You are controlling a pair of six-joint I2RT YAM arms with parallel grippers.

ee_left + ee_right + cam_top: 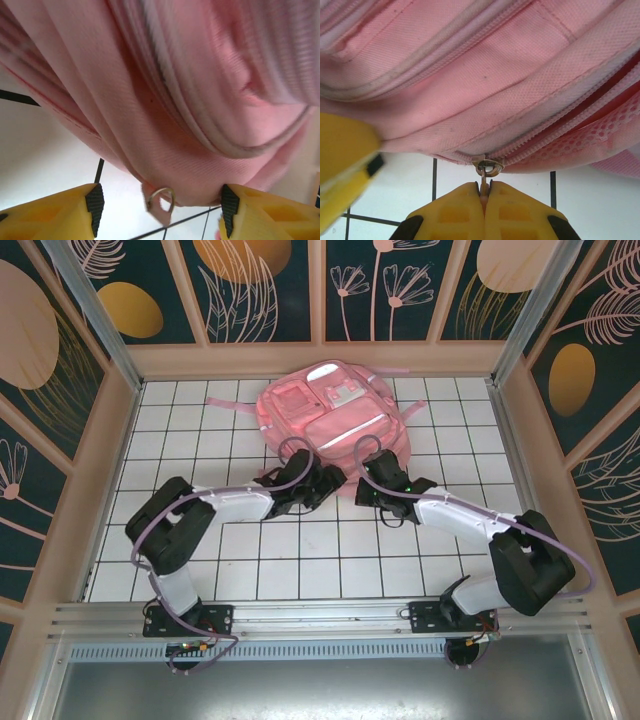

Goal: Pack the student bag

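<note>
The right claw [485, 202] is pinched shut on a zipper pull [488, 168] of the pink backpack [335, 410]. The left claw [161, 209] stands open at the backpack's near edge, gripping nothing. The backpack lies far-centre on the white gridded desk [330, 550], between leaf-painted walls [260, 290].

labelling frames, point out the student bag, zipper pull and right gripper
student bag [330, 415]: top view, front pocket panel
zipper pull [490, 167]: right wrist view, its metal ring
right gripper [485, 196]: right wrist view, between the shut fingertips
</note>
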